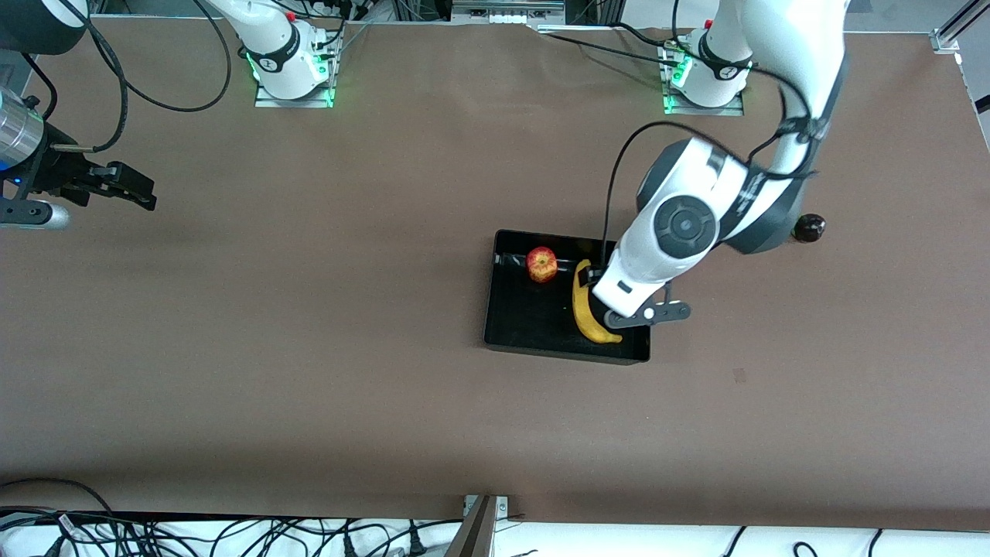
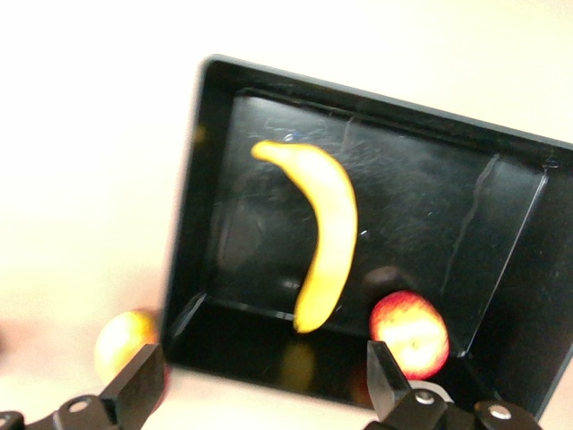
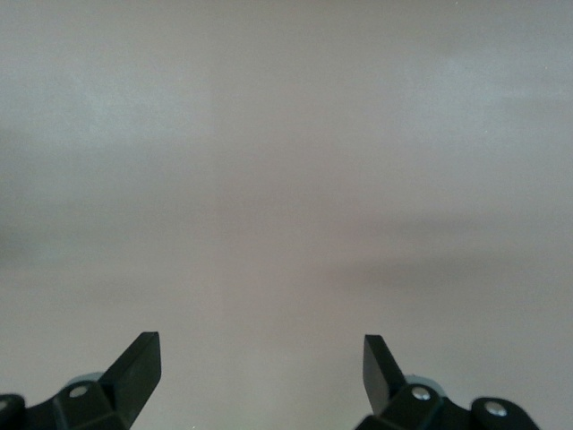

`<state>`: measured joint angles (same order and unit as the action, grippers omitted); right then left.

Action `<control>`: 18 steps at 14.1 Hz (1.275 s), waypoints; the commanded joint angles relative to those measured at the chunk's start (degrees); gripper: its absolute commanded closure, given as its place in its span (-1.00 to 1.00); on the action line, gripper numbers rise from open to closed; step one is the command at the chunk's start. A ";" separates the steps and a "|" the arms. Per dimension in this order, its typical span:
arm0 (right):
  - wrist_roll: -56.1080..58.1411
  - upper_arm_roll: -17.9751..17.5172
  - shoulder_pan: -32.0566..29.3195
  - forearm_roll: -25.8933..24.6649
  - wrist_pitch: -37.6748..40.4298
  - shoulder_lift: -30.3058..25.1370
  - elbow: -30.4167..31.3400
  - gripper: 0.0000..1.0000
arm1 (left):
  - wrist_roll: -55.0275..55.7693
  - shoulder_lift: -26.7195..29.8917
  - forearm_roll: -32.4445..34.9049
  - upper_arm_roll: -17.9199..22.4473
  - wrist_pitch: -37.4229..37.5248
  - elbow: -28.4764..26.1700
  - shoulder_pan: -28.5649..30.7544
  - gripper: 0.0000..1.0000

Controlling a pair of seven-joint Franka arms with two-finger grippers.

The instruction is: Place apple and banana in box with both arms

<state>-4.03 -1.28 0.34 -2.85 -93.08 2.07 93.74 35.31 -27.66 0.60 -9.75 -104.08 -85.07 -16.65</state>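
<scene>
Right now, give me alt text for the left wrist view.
A yellow banana and a red apple lie in a black box. The open left pincer is above the box, holding nothing.

Spread fingers (image 3: 134, 367) over bare table (image 3: 286, 179)
</scene>
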 commanded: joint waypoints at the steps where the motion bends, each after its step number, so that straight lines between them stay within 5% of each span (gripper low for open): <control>1: 0.87 0.14 -0.08 -0.05 0.80 0.66 -1.36 -1.00 | -0.16 5.76 0.90 0.26 5.62 -1.15 1.70 -1.00; 5: 0.87 0.14 -0.08 0.03 0.88 0.66 -1.36 -1.00 | -1.46 13.23 0.72 0.87 11.25 -1.24 5.31 -1.00; 10: 0.87 0.14 -0.17 0.03 0.88 0.66 -1.36 -1.00 | -14.89 21.94 -1.12 8.25 18.37 -1.42 8.55 -1.00; 18: 0.60 0.22 -0.43 0.12 0.88 0.66 -1.36 -1.00 | -31.87 24.68 -0.24 16.16 18.82 -1.06 13.66 -1.00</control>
<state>-4.03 -1.09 0.16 -2.84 -93.07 2.16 93.70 7.21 -4.09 0.44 4.55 -85.42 -85.23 -3.18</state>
